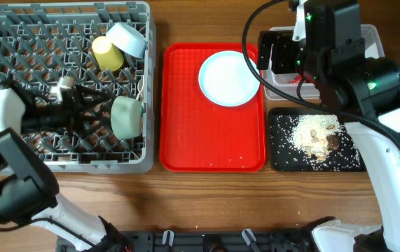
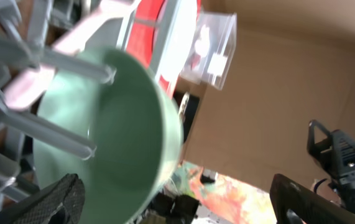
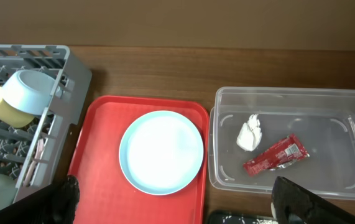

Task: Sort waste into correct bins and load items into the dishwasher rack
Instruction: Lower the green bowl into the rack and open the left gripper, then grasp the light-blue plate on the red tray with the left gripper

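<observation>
The mint-green bowl (image 1: 126, 117) stands on edge by the right wall of the grey rack (image 1: 17, 157), just ahead of the left claw (image 1: 96, 112), whose fingers are spread open. The right claw (image 3: 177, 202), released and empty, hovers where the red tray (image 1: 207, 150) meets the clear tub (image 3: 213, 143). The blue plate (image 1: 228, 78) lies just beside it.

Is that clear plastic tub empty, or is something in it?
Not empty. The clear tub holds a red wrapper and a crumpled white napkin, lying apart on its floor.
</observation>
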Controlling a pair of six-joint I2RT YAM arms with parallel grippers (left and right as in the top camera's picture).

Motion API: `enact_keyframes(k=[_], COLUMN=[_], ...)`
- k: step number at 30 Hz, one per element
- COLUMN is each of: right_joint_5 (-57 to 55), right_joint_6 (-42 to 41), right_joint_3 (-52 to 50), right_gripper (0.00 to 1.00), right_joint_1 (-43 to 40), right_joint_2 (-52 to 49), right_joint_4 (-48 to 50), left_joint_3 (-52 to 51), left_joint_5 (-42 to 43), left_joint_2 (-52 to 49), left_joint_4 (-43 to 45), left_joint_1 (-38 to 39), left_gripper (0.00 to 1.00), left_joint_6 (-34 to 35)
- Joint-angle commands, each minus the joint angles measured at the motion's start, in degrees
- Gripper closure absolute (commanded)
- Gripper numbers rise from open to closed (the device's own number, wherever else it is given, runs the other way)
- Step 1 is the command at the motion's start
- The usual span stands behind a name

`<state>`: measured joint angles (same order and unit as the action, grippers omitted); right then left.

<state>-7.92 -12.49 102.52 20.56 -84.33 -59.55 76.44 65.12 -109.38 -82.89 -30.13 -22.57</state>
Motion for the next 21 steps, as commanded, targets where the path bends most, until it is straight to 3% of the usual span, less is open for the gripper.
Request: enact_keyframes(k=[1, 4, 8, 10, 13, 17, 21], right_joint_5=[0.3, 0.3, 0.3, 0.3, 0.3, 0.3, 0.3], right_joint_6=[0.5, 0.5, 0.5, 0.5, 0.5, 0.5, 0.5], right_joint_3=[0.1, 0.1, 0.1, 0.1, 0.1, 0.1, 0.1], right_gripper=[0.00, 0.00, 0.00, 0.00, 0.00, 0.00, 0.00], right_joint_1=[-0.2, -0.2, -0.2, -0.2, -0.2, -0.2, -0.2], right_joint_2=[-0.7, -0.6, -0.6, -0.6, -0.6, -0.7, -0.6], right_joint_4=[0.1, 0.1, 0.1, 0.1, 0.1, 0.1, 0.1], left_joint_3=[5.4, 9.2, 10.5, 10.5, 10.5, 10.5, 10.5], left_joint_5=[0.1, -3.9, -20.5, -25.3, -32.1, -44.1, -48.5], left_joint_2=[6.2, 11.8, 18.6, 20.5, 19.4, 13.7, 4.9], left_joint_4=[0.4, 6.6, 19.6, 27.8, 39.1, 45.4, 50.6], left_joint_1=[-1.3, 1.0, 10.5, 18.6, 31.7, 45.0, 52.3], left_gripper=[0.00, 0.00, 0.01, 0.11, 0.31, 0.28, 0.27], left_joint_6=[6.6, 17.4, 34.5, 39.6, 44.5, 47.6, 49.2])
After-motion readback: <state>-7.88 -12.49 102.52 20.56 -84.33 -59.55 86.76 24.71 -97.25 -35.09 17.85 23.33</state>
